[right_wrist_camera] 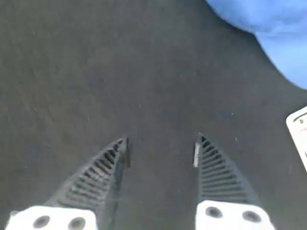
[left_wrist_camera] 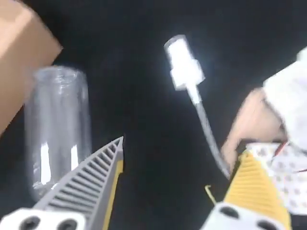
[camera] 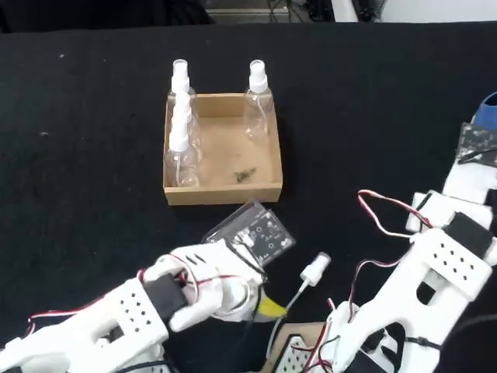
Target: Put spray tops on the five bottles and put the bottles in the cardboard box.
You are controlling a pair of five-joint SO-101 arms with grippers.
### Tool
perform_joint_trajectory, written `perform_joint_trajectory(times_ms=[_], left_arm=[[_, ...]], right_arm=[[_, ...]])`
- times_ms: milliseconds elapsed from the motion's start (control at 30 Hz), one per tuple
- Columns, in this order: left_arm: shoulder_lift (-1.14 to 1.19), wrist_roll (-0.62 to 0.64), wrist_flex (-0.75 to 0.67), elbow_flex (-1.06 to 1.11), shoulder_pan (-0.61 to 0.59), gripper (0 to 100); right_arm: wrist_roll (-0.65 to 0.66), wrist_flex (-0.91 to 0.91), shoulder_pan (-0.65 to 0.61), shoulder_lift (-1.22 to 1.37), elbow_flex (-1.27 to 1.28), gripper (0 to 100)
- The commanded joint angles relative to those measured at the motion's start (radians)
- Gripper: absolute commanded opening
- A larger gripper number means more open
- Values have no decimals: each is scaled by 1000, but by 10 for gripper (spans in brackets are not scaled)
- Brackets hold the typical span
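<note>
Fingers of my left claw [left_wrist_camera: 183, 148] stand wide apart, with nothing gripped between them. Close by the yellow finger lies the end of the thin tube of a loose spray top [left_wrist_camera: 183, 62], resting on the black table [camera: 373, 116]; whether tube and finger touch I cannot tell. The tube runs away from me through the gap, and its white head lies farther out, in line with the opening. Beside my grey finger, on its outer side, is an uncapped bottle [left_wrist_camera: 57, 129], clear, apart from the spray top. Beyond it sits a corner of the cardboard box [camera: 268, 186]. At the box four bottles stand upright with tops on: the near-left bottle [camera: 180, 159] and a middle one against one wall, the far-left bottle [camera: 181, 78] at the corner behind them, and the far-right bottle [camera: 258, 105] at the opposite far corner. My right claw [right_wrist_camera: 161, 140], its fingers likewise spread and holding nothing, hangs over the black table, with a blue thing [right_wrist_camera: 268, 28] beyond it.
</note>
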Motion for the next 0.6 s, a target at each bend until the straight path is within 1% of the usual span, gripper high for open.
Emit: perform_joint_trajectory(times_ms=[0, 67, 133, 233, 367, 467, 567], left_arm=[[-3, -86, 184, -179, -101, 234], [-2, -115, 272, -243, -125, 234], [5, -127, 328, -274, -147, 234], [20, -167, 353, -274, -196, 234], [46, -222, 451, -308, -263, 234], [64, -278, 535, -341, -272, 234], [61, -321, 577, -349, -280, 234]], right_arm=[[49, 20, -46, -31, -1, 178], [83, 57, -84, -35, -7, 178], [106, 91, -123, -38, -7, 180], [164, 138, -183, -31, -4, 180], [319, 265, -239, -31, -2, 180], [463, 342, -267, -30, 1, 180], [575, 370, -318, -31, -5, 180]])
